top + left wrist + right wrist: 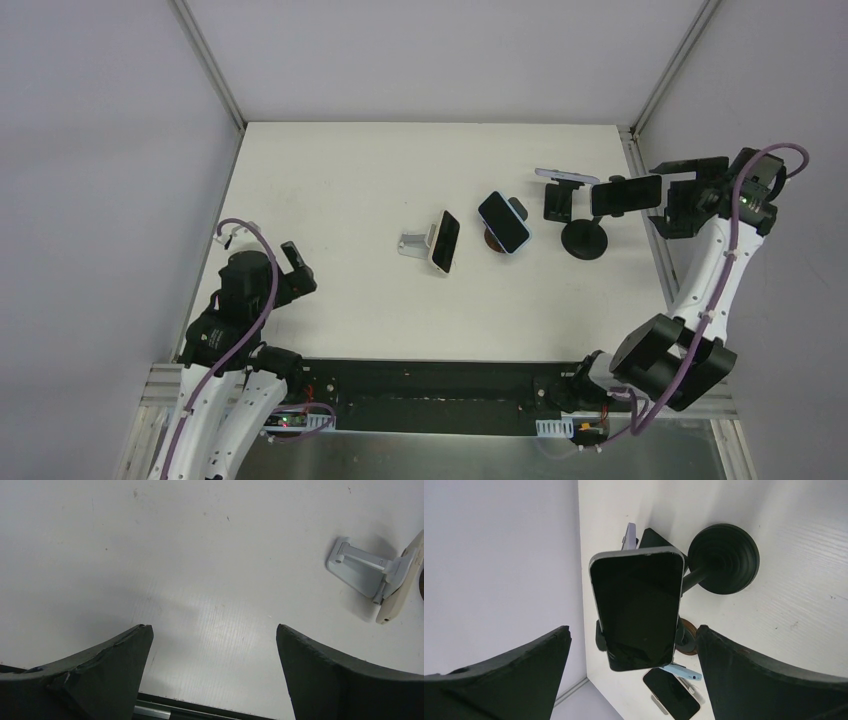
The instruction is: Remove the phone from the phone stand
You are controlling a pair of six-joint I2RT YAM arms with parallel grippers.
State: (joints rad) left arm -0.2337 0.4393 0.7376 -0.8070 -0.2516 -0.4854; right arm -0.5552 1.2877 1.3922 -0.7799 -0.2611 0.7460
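The right gripper (pixel 672 197) is held raised, its jaws spread wide, and nothing is gripped. In the right wrist view the two dark fingers (pixel 509 675) are seen at either side of the frame, and the phone (pixel 636 612) is framed in the gap straight ahead of them, screen turned toward the camera. A strip of background shows on each side of the phone, so no contact is seen. The phone is clamped in a black stand (pixel 723 559), whose round base rests on the table (pixel 350 180) beyond and below the phone.

Just past that stand, farther from the right gripper, a lavender phone (pixel 565 176) is carried on a second dark holder. Farther out again, a blue-cased phone (pixel 503 222) is propped on a small brown base, and beyond it a cream phone (pixel 445 241) leans on a white stand (pixel 415 243).

The left gripper (pixel 214 627) is held well above the bare table, well apart from all the stands. Its jaws are likewise wide apart and nothing is held; only white tabletop and its dark front edge are seen between the fingers (pixel 100 675). Ahead and to its right, the white stand (pixel 357 565) and the edge of the cream phone (pixel 402 582) are seen at the frame's edge.
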